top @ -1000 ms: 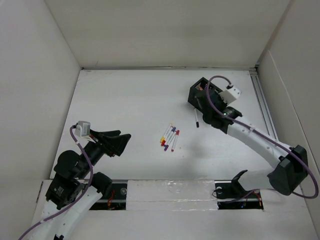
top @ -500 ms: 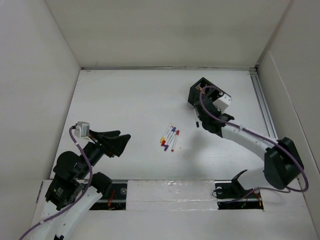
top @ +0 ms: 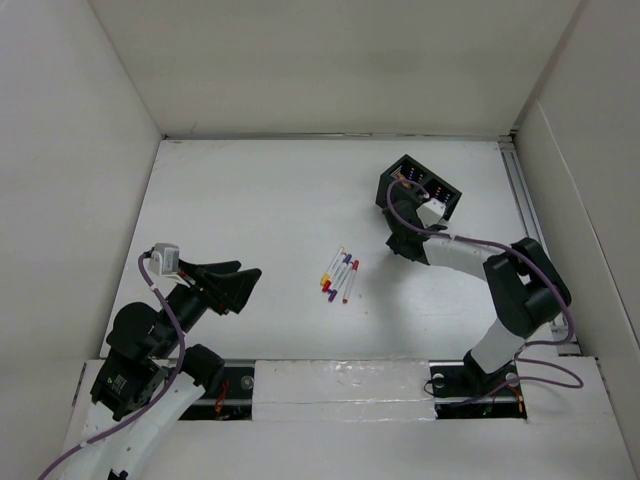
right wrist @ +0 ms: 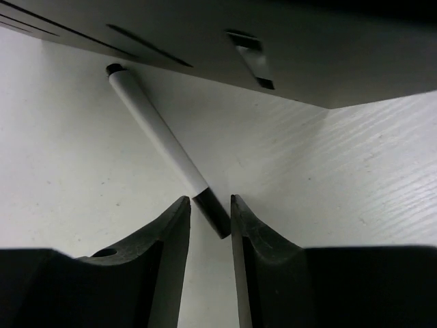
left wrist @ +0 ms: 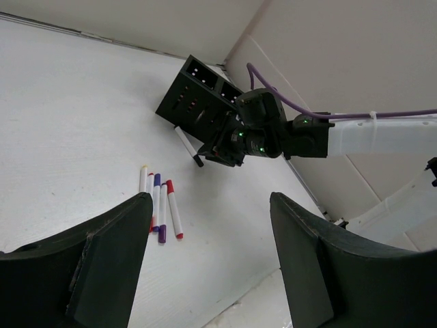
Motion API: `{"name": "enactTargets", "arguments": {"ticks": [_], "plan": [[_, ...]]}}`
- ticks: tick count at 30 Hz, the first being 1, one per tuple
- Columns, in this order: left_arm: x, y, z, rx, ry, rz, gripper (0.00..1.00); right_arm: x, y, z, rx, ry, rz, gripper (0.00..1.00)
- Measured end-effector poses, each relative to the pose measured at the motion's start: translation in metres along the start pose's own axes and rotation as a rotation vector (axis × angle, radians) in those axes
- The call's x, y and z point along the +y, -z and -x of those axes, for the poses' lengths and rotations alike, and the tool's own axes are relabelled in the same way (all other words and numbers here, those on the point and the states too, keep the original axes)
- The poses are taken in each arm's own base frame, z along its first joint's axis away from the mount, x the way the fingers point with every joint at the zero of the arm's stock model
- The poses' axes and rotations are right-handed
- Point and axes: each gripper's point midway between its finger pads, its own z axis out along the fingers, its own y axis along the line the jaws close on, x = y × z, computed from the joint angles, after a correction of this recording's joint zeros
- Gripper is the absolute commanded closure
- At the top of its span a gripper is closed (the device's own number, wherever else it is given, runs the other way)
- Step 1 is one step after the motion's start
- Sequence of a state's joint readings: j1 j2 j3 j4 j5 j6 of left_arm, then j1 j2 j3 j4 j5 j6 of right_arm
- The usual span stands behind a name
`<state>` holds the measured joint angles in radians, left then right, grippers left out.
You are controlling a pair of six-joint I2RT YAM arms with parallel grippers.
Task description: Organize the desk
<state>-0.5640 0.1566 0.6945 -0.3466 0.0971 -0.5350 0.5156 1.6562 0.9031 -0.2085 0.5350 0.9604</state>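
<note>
While at R tool (right wrist: 210,205): 1 marker (right wrist: 160,133)

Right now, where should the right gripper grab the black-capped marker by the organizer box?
Take the marker at its black cap end, from above, closing across the barrel. It lies flat on the desk with its other end at the foot of the organizer box; the right gripper straddles the cap.
</note>
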Motion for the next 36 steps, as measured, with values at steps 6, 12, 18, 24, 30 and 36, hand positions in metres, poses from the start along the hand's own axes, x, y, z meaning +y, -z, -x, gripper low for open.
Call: {"name": "enactTargets", "arguments": {"ticks": [6,12,18,24,30,36], "plan": [[0.0,0.0,0.0,0.0,0.0,0.0,0.34,0.016,0.0,-0.002,0.009,0.004,0.029,0.61],[0.0,0.0,0.0,0.0,0.0,0.0,0.34,0.03,-0.002,-0.005,0.022,0.019,0.028,0.6],[0.0,0.0,0.0,0.0,0.0,0.0,0.34,0.035,-0.007,-0.006,0.028,0.026,0.001,0.62],[0.0,0.0,0.0,-0.001,0.0,0.0,0.34,0.038,-0.002,-0.018,0.041,0.057,0.001,0.7],[0.0,0.0,0.0,-0.001,0.0,-0.001,0.34,0.04,0.021,-0.011,-0.006,0.031,0.033,0.67],[0.0,0.0,0.0,-0.002,0.0,-0.001,0.34,0.029,0.028,0.04,-0.106,-0.102,0.012,0.56]]}}
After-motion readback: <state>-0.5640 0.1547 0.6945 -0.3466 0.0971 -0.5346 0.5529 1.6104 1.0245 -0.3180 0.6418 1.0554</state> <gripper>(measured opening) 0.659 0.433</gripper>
